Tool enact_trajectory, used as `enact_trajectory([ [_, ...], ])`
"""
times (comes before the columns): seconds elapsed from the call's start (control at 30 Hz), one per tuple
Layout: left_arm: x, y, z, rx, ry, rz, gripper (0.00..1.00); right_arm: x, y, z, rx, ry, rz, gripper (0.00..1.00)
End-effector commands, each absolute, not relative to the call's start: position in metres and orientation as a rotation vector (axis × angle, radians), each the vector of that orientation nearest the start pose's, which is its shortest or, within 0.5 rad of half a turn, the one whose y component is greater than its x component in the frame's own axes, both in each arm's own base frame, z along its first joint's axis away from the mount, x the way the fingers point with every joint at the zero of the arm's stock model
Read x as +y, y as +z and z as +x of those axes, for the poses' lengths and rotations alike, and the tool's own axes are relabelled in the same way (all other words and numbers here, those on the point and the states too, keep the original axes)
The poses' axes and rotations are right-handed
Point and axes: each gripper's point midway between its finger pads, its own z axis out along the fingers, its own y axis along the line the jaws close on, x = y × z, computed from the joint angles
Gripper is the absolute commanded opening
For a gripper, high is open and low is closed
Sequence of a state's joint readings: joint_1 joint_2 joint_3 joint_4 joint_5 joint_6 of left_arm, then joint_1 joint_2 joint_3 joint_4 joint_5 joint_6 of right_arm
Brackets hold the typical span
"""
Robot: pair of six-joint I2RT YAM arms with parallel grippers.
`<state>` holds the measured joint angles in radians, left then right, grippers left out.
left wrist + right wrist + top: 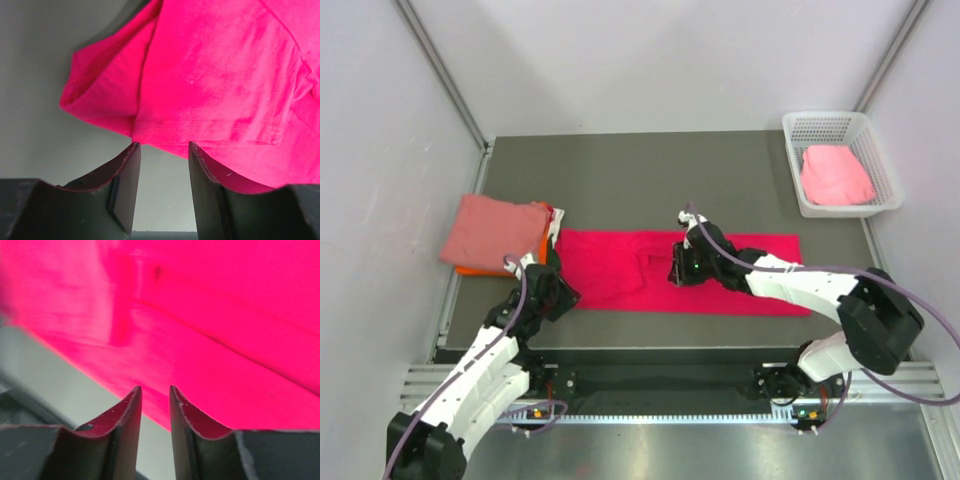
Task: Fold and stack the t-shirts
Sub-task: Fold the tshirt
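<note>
The crimson-pink t-shirt [620, 265] lies flat across the middle of the table as a long folded band. My left gripper [565, 293] is open and empty at the shirt's left end; in the left wrist view [164, 145] its tips sit just short of the shirt's hem [220, 75]. My right gripper [676, 268] hovers over the shirt's middle with a narrow gap between the jaws and nothing in it; the right wrist view [155, 387] shows the shirt's near edge [225, 315] just past the tips. A folded dusty salmon t-shirt [495, 230] lies on an orange t-shirt [480, 270] at the left.
A white mesh basket [795, 190] at the back right holds the crumpled light pink t-shirt [835, 175]. White walls close in on the left, back and right. A metal rail runs along the table's near edge [670, 385].
</note>
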<state>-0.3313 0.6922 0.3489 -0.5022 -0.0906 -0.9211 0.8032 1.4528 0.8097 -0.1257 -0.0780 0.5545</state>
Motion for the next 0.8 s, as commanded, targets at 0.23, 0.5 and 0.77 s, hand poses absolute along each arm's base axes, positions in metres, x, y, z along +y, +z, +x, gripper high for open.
enact_trajectory([
  [0.23, -0.093, 0.034, 0.209, 2.342, -0.475, -0.861, 0.47, 0.131, 0.05, 0.217, 2.458, -0.104, 0.086, 0.25],
  [0.5, -0.096, 0.021, 0.23, 2.332, -0.444, -0.872, 0.47, 0.124, 0.023, 0.195, 2.52, -0.061, 0.106, 0.24],
  [0.77, -0.118, 0.029, 0.303, 2.31, -0.436, -0.823, 0.45, 0.135, 0.009, 0.185, 2.585, -0.015, 0.069, 0.23],
])
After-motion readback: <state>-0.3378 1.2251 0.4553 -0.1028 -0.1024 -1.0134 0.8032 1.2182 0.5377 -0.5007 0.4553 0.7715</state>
